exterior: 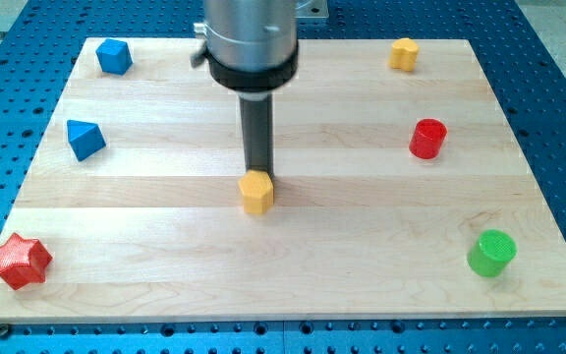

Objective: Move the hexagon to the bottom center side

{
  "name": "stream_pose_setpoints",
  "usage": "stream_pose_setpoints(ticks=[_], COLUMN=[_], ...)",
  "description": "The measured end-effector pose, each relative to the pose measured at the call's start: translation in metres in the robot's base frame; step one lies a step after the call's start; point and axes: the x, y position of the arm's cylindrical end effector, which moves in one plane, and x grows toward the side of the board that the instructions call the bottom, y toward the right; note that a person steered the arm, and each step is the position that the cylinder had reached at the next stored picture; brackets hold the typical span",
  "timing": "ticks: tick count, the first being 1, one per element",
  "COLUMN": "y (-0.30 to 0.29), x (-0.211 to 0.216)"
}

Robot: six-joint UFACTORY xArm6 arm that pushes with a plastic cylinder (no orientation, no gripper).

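Observation:
A yellow hexagon block (255,192) sits near the middle of the wooden board (362,246). My tip (258,173) stands right behind it, at its upper edge, touching or almost touching it. The dark rod rises from there to the grey arm body (249,39) at the view's top.
A second yellow block (404,54) lies at the top right. A red cylinder (427,139) is at the right, a green cylinder (491,253) at the bottom right. A blue cube (114,57) is top left, a blue triangular block (84,139) left, a red star (21,261) bottom left.

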Motion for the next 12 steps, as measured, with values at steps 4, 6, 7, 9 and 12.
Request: stream_pose_setpoints(ticks=[4, 6, 7, 9, 12], y=[-0.036, -0.018, -0.015, 0.013, 0.047], x=[0.082, 0.083, 0.08, 0.064, 0.064])
